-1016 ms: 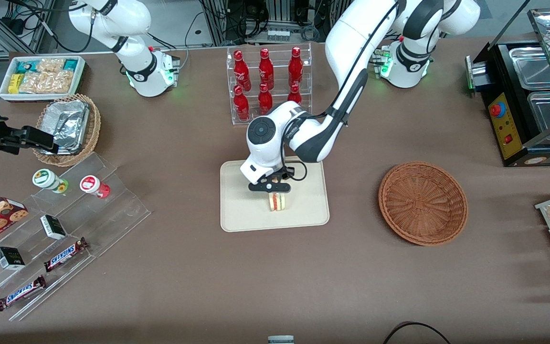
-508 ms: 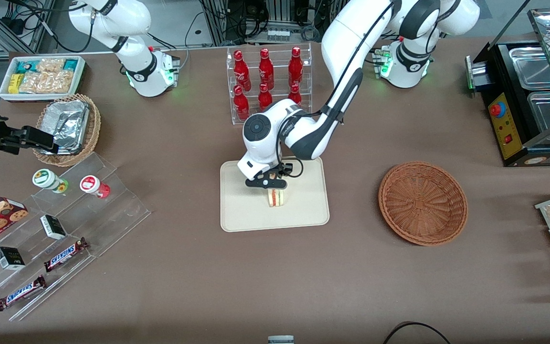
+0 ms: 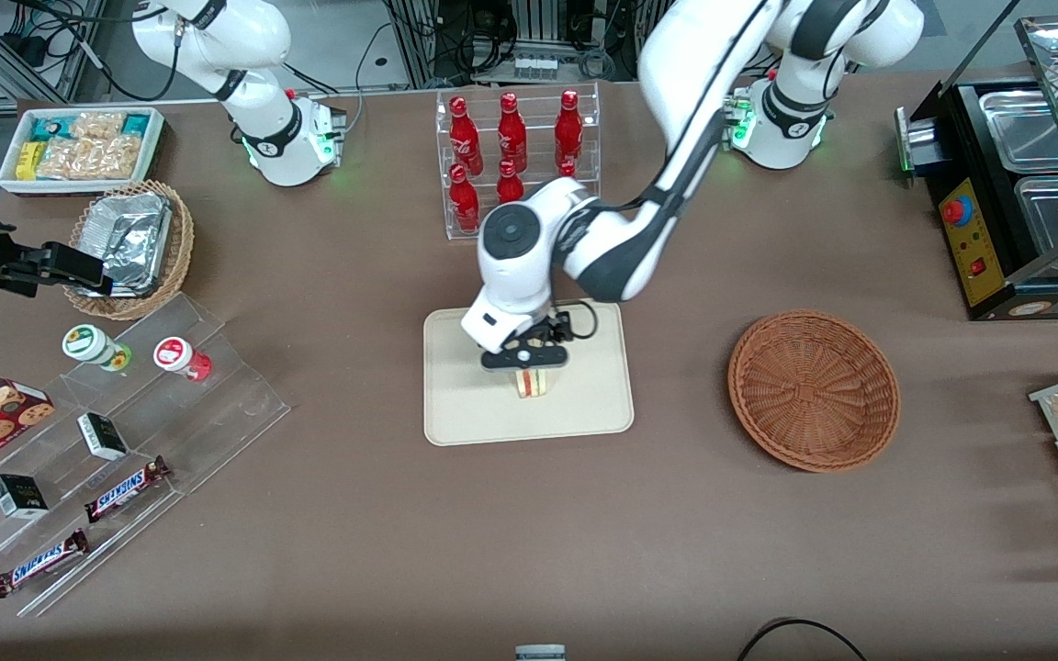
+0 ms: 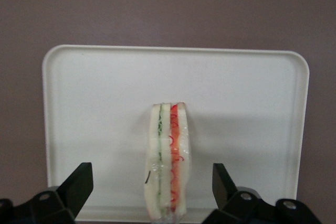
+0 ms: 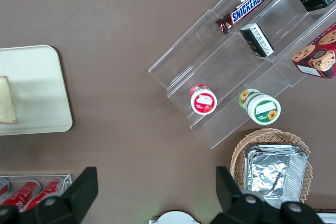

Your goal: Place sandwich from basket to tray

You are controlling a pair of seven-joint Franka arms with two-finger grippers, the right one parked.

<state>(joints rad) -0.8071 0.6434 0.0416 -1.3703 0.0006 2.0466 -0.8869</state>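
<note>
Brown tabletop (image 3: 354, 514) cluttered with snack racks and a stand of red bottles (image 3: 511, 156), with the cream tray (image 3: 584, 413) sitting about mid-table. The sandwich (image 4: 169, 161) is standing on edge on the tray, filling stripes facing up at the wrist camera. The wicker basket (image 3: 814, 390) lies well apart, toward the working arm's end, with nothing in it.

The hand (image 3: 527, 360) hangs right over the sandwich, and its fingers (image 4: 79, 182) are spread wide with clear space on both sides of the bread, so it's let go.

So I'd say the drop is basically done and what's left is backing off cleanly. The wedge looks tippy balanced like that. My advice: keep the fingers apart, go straight up with no sideways drift, and don't swing away until the tips are above the top crust. Clip it and it probably flops over, though it'd most likely land on the tray anyway.
</note>
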